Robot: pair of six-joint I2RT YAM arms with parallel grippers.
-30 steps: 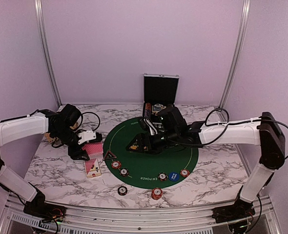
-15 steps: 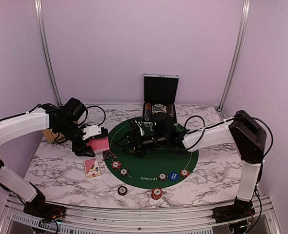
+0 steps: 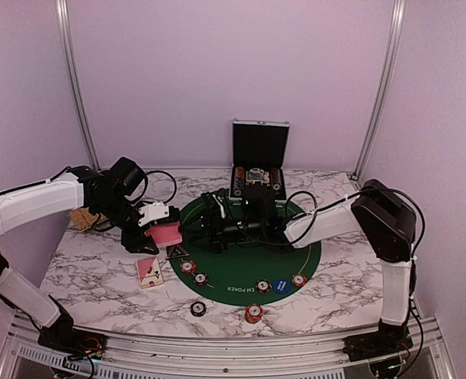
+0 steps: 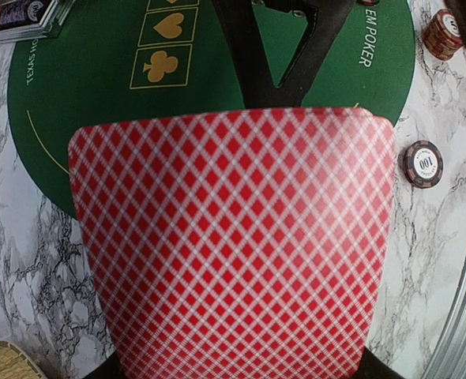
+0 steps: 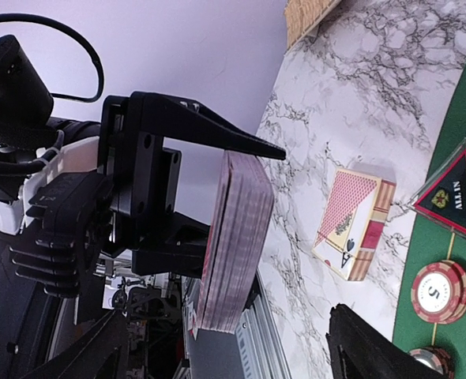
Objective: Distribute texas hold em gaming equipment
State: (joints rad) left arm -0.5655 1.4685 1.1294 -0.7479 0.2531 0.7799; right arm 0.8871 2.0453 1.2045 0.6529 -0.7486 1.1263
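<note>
The left gripper (image 3: 160, 230) clamped a thick, flat-sided deck of red diamond-patterned playing cards (image 4: 233, 237) above the veined marble tabletop (image 3: 99, 276), at the left edge of the round green felt mat (image 3: 296, 253). The right gripper (image 3: 209, 229) faced the deck, its black fingers spread wide and empty. A card box (image 3: 150, 271) and round striped poker chips (image 3: 187, 267) lay nearby.

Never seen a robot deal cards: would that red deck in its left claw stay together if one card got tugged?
Probably not: edge-on, the deck shows many thin separate layers, so one card would likely slide out. It looks thick and stiff, held out unsupported by the left gripper.
</note>
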